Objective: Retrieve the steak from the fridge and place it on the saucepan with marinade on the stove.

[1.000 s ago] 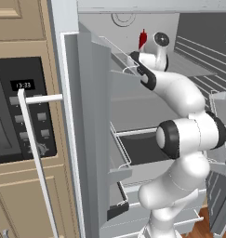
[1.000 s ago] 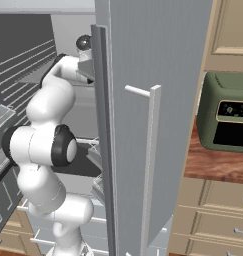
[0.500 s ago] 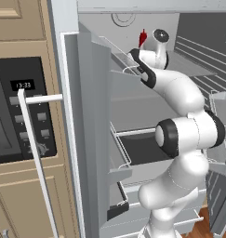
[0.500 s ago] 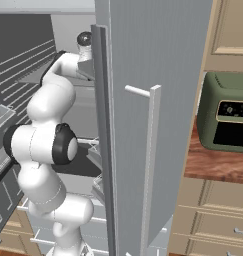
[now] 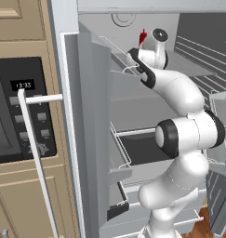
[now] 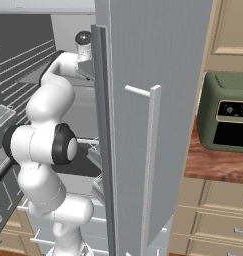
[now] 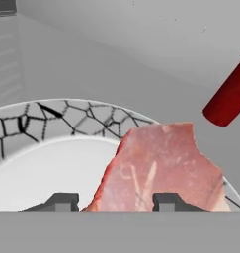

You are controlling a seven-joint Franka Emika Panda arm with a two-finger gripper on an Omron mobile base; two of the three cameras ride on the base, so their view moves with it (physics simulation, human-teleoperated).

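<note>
Steak [image 7: 161,170] lies on a plate [image 7: 52,128] between the end effector [image 7: 114,201] fingertips, jaws apart, not yet clamped

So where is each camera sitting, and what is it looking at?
Left base view: behind the arm on its left, facing into the open fridge; the white arm rises at lower right, microwave beside.
Right base view: behind on the right, facing the fridge door's outside, with the toaster oven; arm at lower left.
Hand view: on the hand, looking along the claw at the steak on a plate, by a red bottle.
Both base views share the fridge and arm.
</note>
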